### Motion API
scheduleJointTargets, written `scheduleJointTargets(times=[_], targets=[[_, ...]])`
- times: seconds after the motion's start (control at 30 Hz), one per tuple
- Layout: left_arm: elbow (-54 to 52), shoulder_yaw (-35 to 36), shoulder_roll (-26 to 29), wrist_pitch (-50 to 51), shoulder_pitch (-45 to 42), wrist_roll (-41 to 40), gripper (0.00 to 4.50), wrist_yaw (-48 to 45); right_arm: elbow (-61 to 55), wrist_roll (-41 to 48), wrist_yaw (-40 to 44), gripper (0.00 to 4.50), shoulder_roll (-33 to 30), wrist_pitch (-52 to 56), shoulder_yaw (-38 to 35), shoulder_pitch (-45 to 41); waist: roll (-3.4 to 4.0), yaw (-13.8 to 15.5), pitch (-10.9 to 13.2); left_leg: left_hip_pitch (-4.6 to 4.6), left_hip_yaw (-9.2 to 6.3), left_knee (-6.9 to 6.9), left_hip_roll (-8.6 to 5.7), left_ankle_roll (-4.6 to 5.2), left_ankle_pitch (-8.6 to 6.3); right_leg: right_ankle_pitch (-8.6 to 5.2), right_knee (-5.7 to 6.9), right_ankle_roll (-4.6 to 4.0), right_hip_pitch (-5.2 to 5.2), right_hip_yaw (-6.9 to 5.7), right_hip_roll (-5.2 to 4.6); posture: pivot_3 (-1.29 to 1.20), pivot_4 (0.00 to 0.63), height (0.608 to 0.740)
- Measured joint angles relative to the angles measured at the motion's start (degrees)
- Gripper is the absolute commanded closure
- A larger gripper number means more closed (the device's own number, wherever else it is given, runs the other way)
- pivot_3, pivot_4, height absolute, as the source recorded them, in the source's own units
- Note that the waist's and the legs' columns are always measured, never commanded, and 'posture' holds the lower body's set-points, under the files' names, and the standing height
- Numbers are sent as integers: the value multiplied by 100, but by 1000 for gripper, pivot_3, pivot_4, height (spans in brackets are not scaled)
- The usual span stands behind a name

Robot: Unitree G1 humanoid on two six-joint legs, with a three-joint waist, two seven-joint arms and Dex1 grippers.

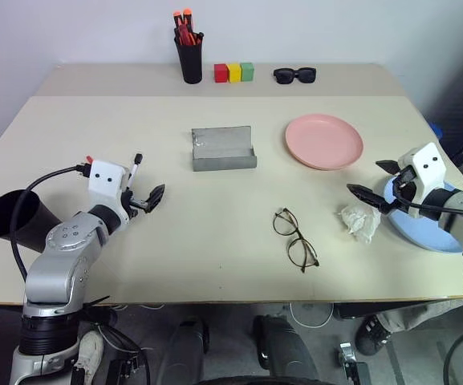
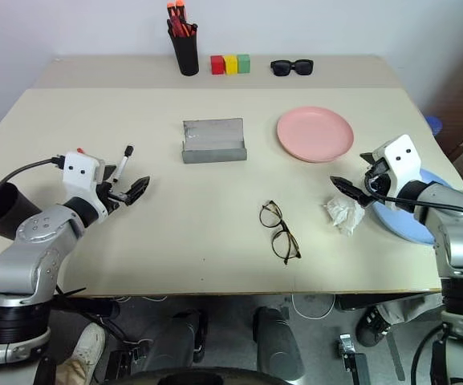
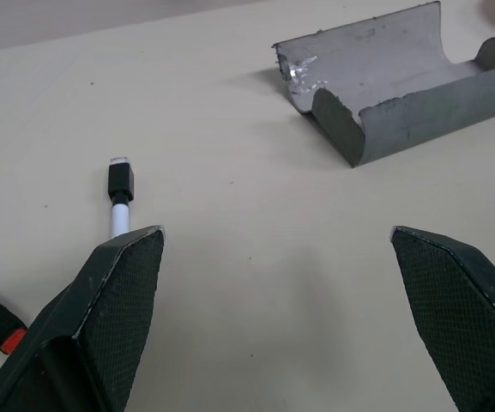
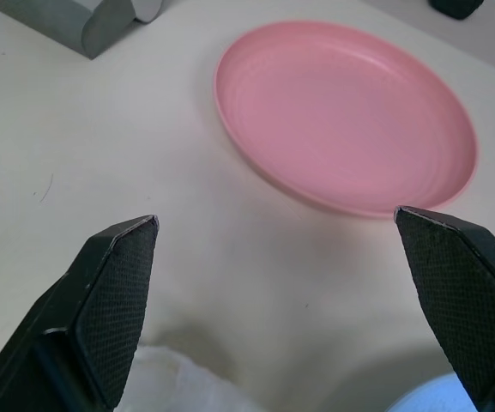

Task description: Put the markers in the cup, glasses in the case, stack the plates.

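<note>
My left gripper point(image 3: 277, 232) hovers open over the left side of the table. A white marker with a black cap point(image 1: 136, 166) lies just beside its left finger point(image 3: 118, 292), and a second marker's red end point(image 1: 89, 159) shows behind the wrist. The wide black cup point(image 1: 6, 220) sits at the table's left edge by my left arm. The open grey case point(image 1: 223, 148) is at mid-table, and the wire-framed glasses point(image 1: 295, 238) lie nearer the front. My right gripper point(image 4: 274, 216) is open above the light blue plate point(image 1: 428, 228), pointing toward the pink plate point(image 1: 323, 141).
A crumpled white tissue point(image 1: 359, 220) lies left of the blue plate. Along the back stand a narrow black pen holder point(image 1: 189, 56) with orange-capped red markers, three coloured blocks point(image 1: 233, 72) and black sunglasses point(image 1: 294, 75).
</note>
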Motion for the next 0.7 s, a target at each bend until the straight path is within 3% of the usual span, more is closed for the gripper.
scheduleJointTargets(times=[0.47, 0.7], targets=[[7, -129, -123, -1, -54, 33, 168, 105, -75, -61, -136, 0, 232, -21, 224, -25, 0, 1, 0, 1, -2, 3, -1, 0, 0, 1, 1, 2, 3, -1, 0, 0, 150, 740], [439, -193, -134, 30, -748, 277, 168, 377, -515, -92, -403, 0, 571, -3, 449, -218, 0, 3, 0, 1, -3, 6, -2, 0, 0, 3, 2, 5, 4, -1, 0, 0, 150, 740]])
